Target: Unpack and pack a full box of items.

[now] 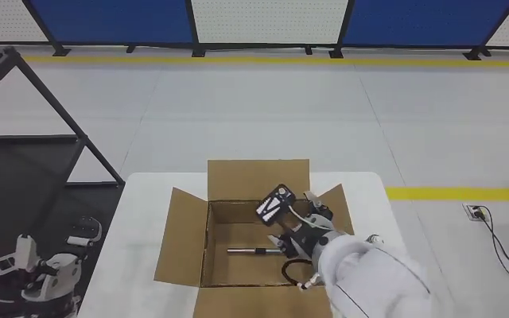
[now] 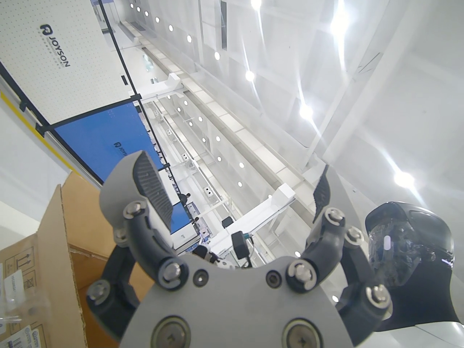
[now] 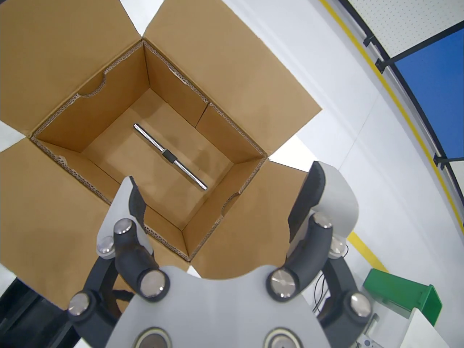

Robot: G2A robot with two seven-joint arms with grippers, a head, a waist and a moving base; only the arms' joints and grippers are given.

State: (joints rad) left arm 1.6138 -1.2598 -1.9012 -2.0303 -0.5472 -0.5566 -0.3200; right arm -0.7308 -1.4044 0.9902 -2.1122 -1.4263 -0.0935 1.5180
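Wht table (image 1: 143, 222), grn bin (image 3: 395, 288), blue panels (image 1: 111, 20)

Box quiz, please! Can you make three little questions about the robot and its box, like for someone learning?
1. True or false: the flaps of the box are folded shut.
2. How many things can you see lying on the box's floor? A one, B three, C five.
3. Fill in: the right gripper above the box has its fingers ____.

Key: 1 false, they are spread open. 2 A, one metal rod. 3 open, holding nothing.
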